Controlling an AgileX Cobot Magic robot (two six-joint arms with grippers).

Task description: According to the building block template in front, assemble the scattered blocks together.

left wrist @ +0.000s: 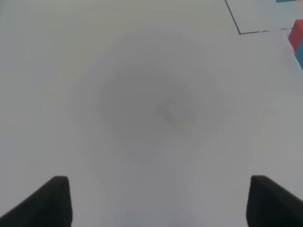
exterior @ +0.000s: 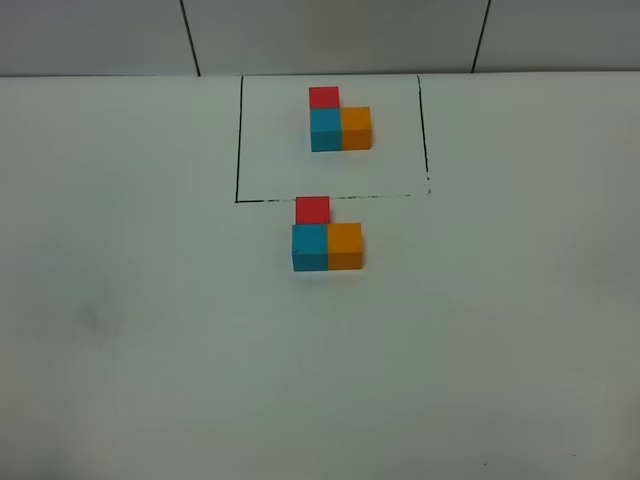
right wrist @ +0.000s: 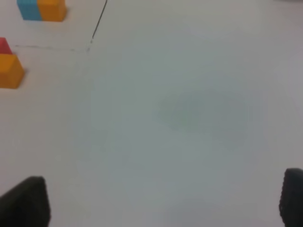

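Observation:
The building block template (exterior: pixel 340 125) is a red, cyan-blue and orange L inside a thin black drawn rectangle (exterior: pixel 238 140) at the back of the table. Just in front of that rectangle, the scattered blocks stand pushed together in the same L: red (exterior: pixel 312 210) behind cyan-blue (exterior: pixel 310 246), orange (exterior: pixel 344 245) to its right. Neither arm appears in the exterior high view. My left gripper (left wrist: pixel 158 203) is open over bare table, with the red block (left wrist: pixel 297 34) at the frame's edge. My right gripper (right wrist: pixel 158 201) is open too, away from the orange block (right wrist: pixel 9 70).
A white table (exterior: pixel 120 330) spreads wide on both sides and in front of the blocks. A grey panelled wall (exterior: pixel 330 35) rises behind its far edge. The rectangle's corner line (left wrist: pixel 239 32) shows in the left wrist view.

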